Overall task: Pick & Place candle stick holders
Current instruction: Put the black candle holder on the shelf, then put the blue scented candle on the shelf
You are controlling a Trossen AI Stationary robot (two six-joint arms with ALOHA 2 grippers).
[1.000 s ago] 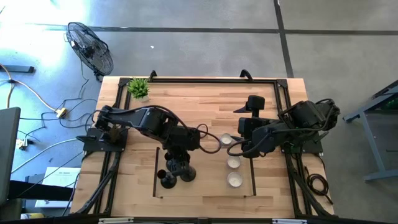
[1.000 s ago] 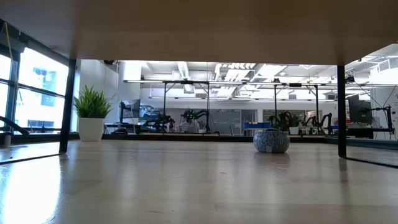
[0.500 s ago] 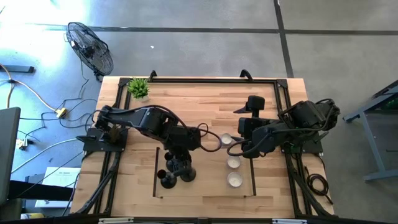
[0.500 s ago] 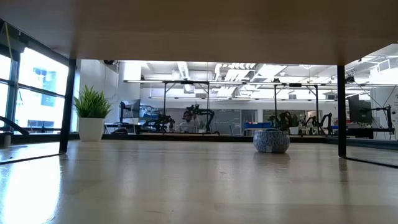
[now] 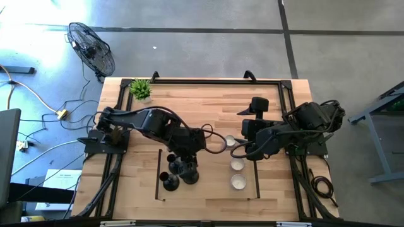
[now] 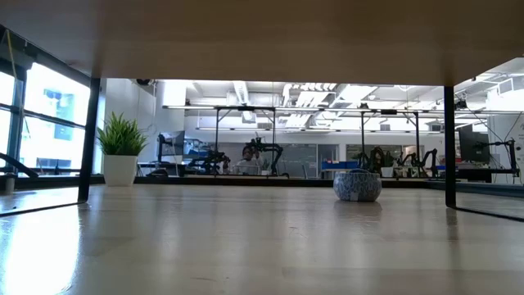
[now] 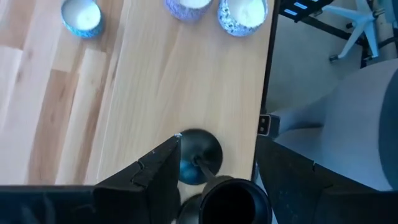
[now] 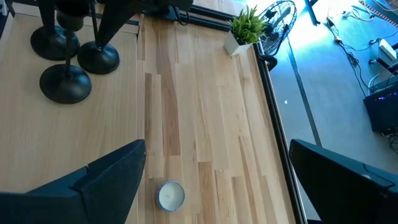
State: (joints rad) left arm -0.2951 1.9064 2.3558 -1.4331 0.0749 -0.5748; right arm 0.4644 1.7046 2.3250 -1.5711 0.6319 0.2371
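Three black candlestick holders [image 5: 180, 174] stand on their round bases close together near the table's front left of centre; they also show in the right wrist view [image 8: 65, 50]. My left gripper [image 5: 184, 157] is above them, pointing down and open. In the left wrist view [image 7: 217, 146] the cup top [image 7: 235, 202] of one holder lies between its fingers, with a round base [image 7: 200, 165] on the wood below. My right gripper [image 5: 245, 151] [image 8: 217, 144] is open and empty over the table's right half, near the candles. My left gripper comes from above with a holder's cup top [image 7: 235, 202] between its two fingers. I cannot tell whether either finger touches it. The holder stands upright on the table.
Three small white candles in patterned cups [image 5: 237, 164] lie in a row right of centre; they also show in the left wrist view [image 7: 186, 5]. A potted plant [image 5: 141, 89] stands at the far left corner. A black frame rail [image 5: 214, 82] runs round the table's edges.
My left gripper has shifted a little toward the table's right edge above the holders. The holders and my right arm have kept still.
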